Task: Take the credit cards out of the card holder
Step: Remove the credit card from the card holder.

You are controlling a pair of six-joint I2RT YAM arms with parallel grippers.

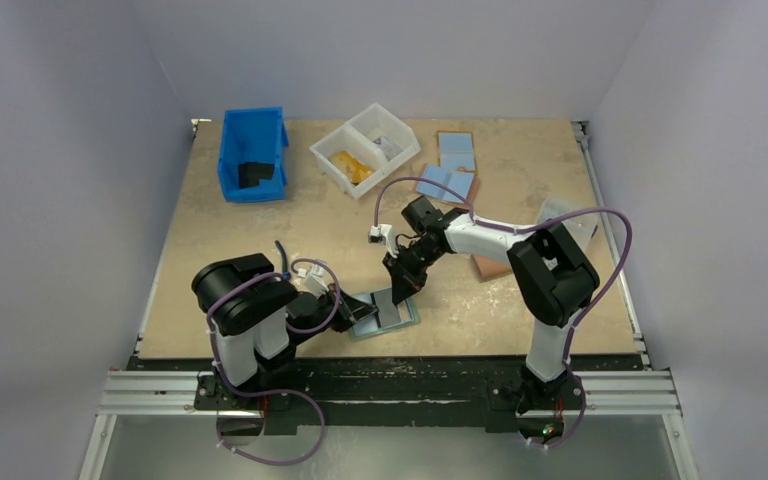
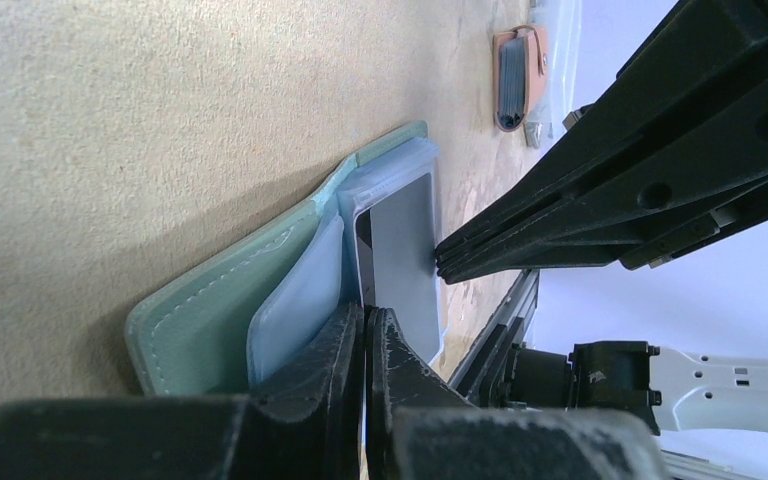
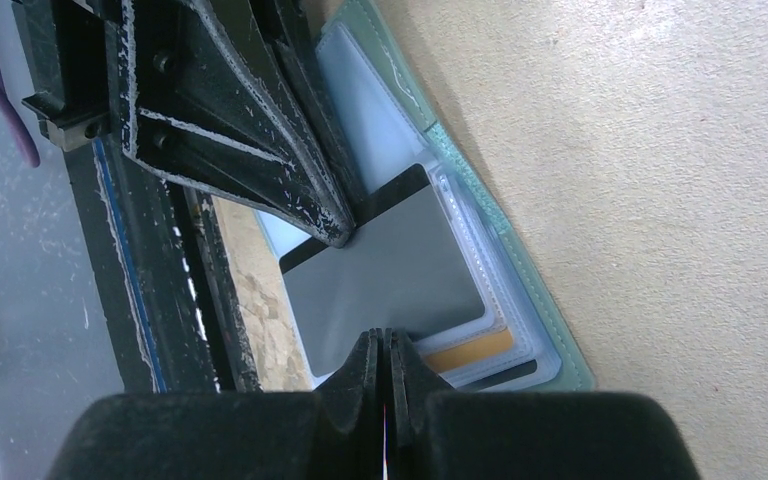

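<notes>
Teal holder [image 1: 385, 317] lies open at surface's [image 1: 260, 230] near edge. Left pincer [image 2: 365, 335] clamped on holder's sleeve end; right pincer [image 3: 385, 352] clamped on grey card's [image 3: 390, 270] edge. Risk: thin pinch slips off card, or holder drags along if left grip fails.

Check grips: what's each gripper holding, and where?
Right gripper pinches the grey card by its edge; left gripper pinches a sleeve edge of the card holder.

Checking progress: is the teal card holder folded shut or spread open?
Spread open. The card holder lies unfolded on the table, its clear sleeves exposed and a grey card showing on top.
</notes>
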